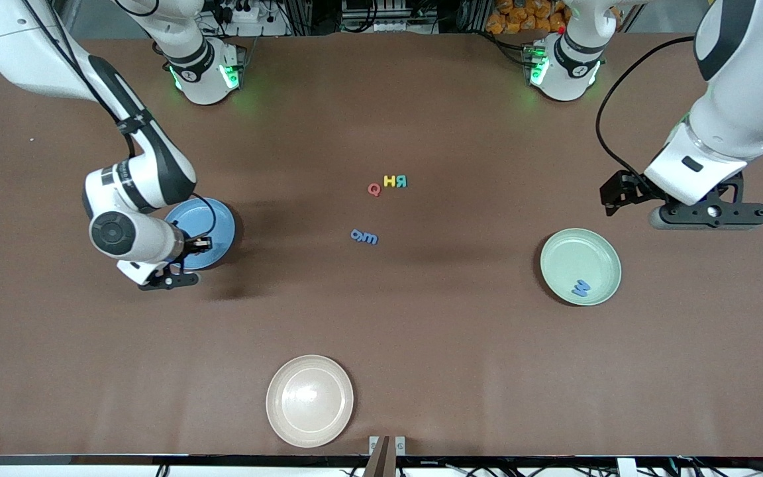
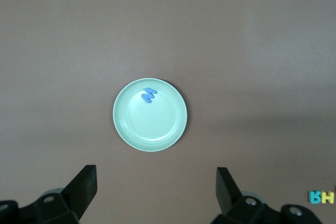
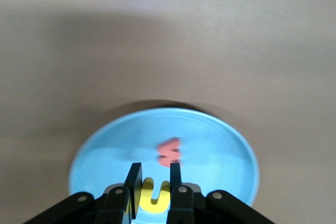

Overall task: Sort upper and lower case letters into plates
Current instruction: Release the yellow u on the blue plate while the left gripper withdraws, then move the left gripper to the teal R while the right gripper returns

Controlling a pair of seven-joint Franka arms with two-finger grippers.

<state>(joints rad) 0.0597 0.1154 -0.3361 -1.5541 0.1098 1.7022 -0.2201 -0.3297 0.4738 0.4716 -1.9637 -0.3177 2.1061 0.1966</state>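
My right gripper (image 1: 197, 245) is over the blue plate (image 1: 219, 225), shut on a yellow letter (image 3: 155, 199) held between its fingers. A red letter (image 3: 169, 152) lies in that blue plate (image 3: 220, 145). My left gripper (image 1: 709, 213) hangs open and holds nothing, over bare table by the mint green plate (image 1: 580, 255), which holds one blue letter (image 1: 580, 287). Mid-table lie a red letter (image 1: 373, 189), a yellow one (image 1: 391, 181) and a teal one (image 1: 402, 181) together. Two blue letters (image 1: 363, 236) lie nearer the camera. The left wrist view shows the mint plate (image 2: 152, 129) past the open left gripper (image 2: 156, 187).
A cream-white plate (image 1: 309, 400) sits near the table's front edge, holding nothing. Both arm bases stand along the table's back edge. Brown tabletop stretches between the plates and the letter group.
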